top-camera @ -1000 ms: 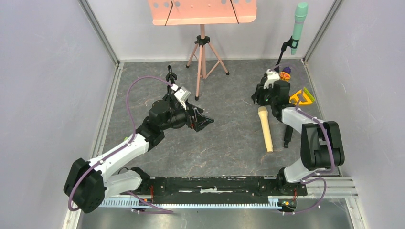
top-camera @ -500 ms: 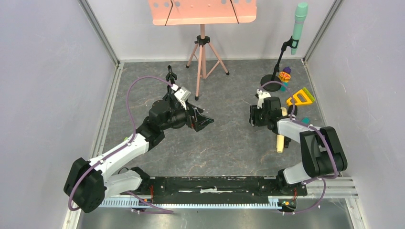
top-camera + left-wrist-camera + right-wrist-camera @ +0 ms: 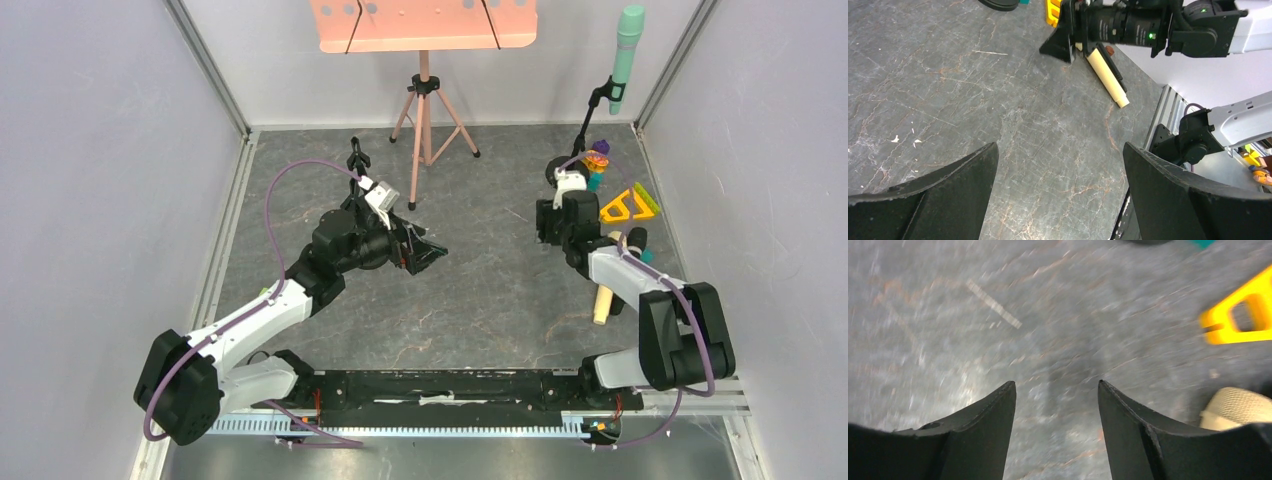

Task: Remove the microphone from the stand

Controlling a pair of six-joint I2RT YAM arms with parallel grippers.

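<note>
Microphone check, but start at the fingers: how do they stand?
Right gripper: fingers apart with nothing between them, only the bare grey desk below. Left gripper: also spread wide and empty.
What lies nearest them?
Just beside the right gripper, toward the right edge, a beige microphone lies flat on the desk with its mesh head at the gripper's end. A yellow triangle sits a little beyond it, closer to the right edge. The left gripper hangs over the middle of the desk, well apart from all that.
And the green one?
It is at the far right corner, upright in the clip of its black stand, beyond the right gripper. Neither arm touches it. A pink music stand is at the middle of the far edge
</note>
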